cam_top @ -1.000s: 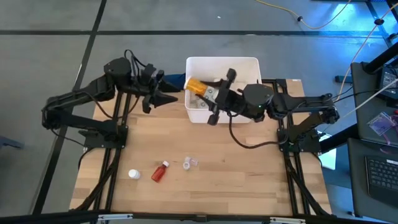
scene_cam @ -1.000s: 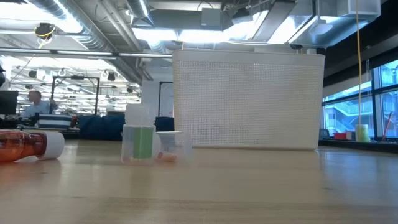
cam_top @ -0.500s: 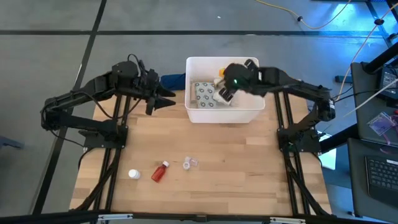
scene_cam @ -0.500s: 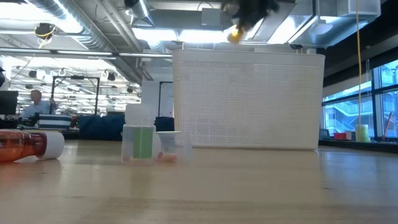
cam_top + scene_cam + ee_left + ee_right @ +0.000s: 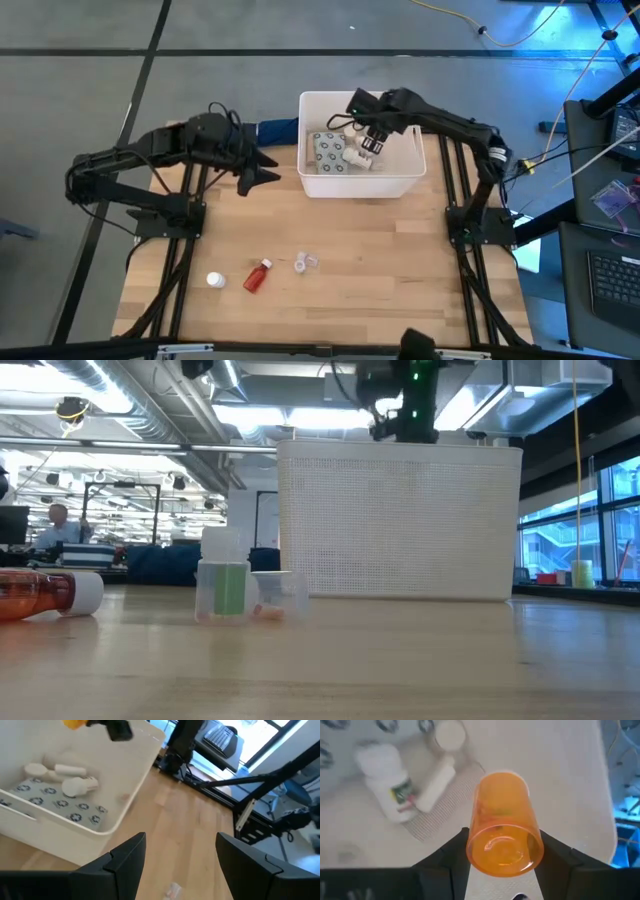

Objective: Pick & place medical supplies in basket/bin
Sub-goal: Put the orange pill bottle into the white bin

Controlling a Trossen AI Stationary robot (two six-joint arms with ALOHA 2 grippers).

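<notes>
Orange bottle (image 5: 504,822) above white bin (image 5: 408,180).

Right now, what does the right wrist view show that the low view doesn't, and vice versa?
Only the right wrist view: the right hand gripping an orange pill bottle over the bin's inside, where a white labelled bottle and a white tube lie.

Only the low view: on the table, a red bottle lying on its side, clear cups, and a person far behind.

Both: the white bin, though the low view sees only its outer wall, with the right arm above its rim.
</notes>
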